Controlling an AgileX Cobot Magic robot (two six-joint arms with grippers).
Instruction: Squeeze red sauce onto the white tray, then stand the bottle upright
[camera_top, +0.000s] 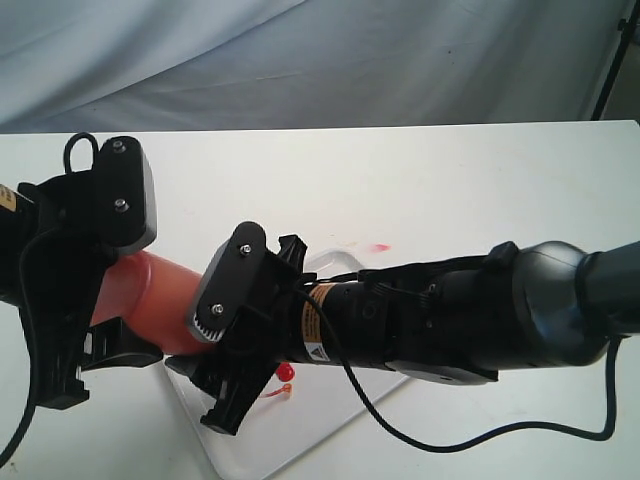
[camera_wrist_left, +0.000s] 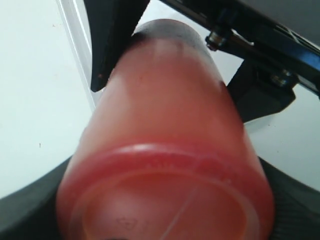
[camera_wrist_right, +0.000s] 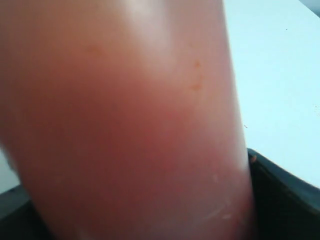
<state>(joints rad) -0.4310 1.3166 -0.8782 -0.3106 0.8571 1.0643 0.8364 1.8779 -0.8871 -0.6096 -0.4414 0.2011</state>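
The bottle (camera_top: 150, 295) lies tilted above the table, base to the left, orange-red and translucent. My left gripper (camera_top: 130, 285) is shut on its base end; the left wrist view looks along the bottle (camera_wrist_left: 165, 115) from the base. My right gripper (camera_top: 228, 345) reaches across and is shut on the bottle's front part, one finger (camera_wrist_left: 107, 45) on each side. The bottle (camera_wrist_right: 125, 100) fills the right wrist view. Its red nozzle tip (camera_top: 286, 372) hangs just over the white tray (camera_top: 300, 440). A small smear of red sauce (camera_top: 380, 246) shows beyond the right arm.
The white table (camera_top: 450, 170) runs back to a grey cloth backdrop (camera_top: 300, 60). A black cable (camera_top: 400, 430) loops from the right arm over the tray's right edge. The tray rim (camera_wrist_left: 75, 40) shows beside the bottle in the left wrist view.
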